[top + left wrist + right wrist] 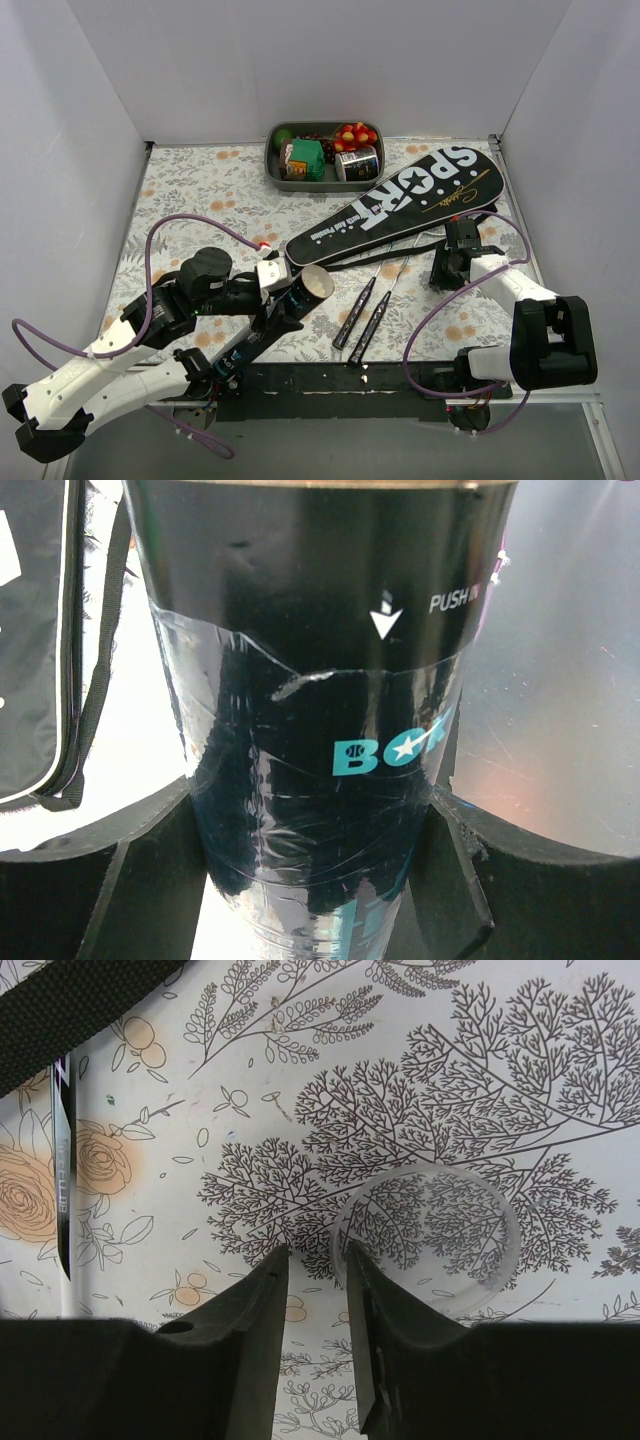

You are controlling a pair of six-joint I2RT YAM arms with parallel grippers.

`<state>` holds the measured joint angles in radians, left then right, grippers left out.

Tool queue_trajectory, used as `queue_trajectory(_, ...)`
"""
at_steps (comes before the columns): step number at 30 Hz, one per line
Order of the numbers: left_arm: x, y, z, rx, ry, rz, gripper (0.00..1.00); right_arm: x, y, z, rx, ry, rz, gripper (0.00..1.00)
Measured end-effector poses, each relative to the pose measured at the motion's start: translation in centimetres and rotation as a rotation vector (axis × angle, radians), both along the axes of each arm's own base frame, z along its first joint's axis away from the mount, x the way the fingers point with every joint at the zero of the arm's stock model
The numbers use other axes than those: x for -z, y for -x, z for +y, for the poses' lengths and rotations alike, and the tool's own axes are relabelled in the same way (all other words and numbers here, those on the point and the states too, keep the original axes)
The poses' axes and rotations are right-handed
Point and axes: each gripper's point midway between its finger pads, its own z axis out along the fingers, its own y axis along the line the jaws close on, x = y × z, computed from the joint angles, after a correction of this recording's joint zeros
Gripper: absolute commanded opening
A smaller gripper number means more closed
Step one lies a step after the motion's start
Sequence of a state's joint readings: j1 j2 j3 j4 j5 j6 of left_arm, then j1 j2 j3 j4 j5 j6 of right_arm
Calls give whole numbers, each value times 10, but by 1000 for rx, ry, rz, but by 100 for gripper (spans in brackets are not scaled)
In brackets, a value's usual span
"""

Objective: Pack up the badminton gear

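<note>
Left hand (320, 825) clamped round black tube (320, 680) (shuttlecock tube, likely). Tube mouth uncapped, raised off table (200, 190); contents not visible. Right hand (318, 1255) narrowly parted, fingers straddling rim of clear round lid (430, 1230) lying flat on table, not yet pinched by look of it. Packing seems barely begun: cover (400, 205) lettered "SPORT" lies flat, two rackets (355, 313) beside it, handles out, heads unseen; under or inside cover, cannot tell. Left to do: cap tube, bag gear. Grey tray (272, 168) at back holds toy food.

Floral table (200, 190) carries black cover (400, 205), 2 rackets (357, 315), grey tray (272, 165), clear lid (430, 1240).
</note>
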<state>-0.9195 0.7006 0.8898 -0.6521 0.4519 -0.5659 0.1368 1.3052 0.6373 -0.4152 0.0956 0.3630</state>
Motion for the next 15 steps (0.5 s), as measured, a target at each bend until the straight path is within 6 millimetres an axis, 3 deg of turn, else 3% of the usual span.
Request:
queue_trajectory(6, 1, 0, 0, 0, -4, 2, 25, 2, -3, 0, 0, 3, -5, 15)
queue_trajectory(15, 3, -1, 0, -3, -10, 4, 25, 2, -6, 0, 0, 4, -14, 1)
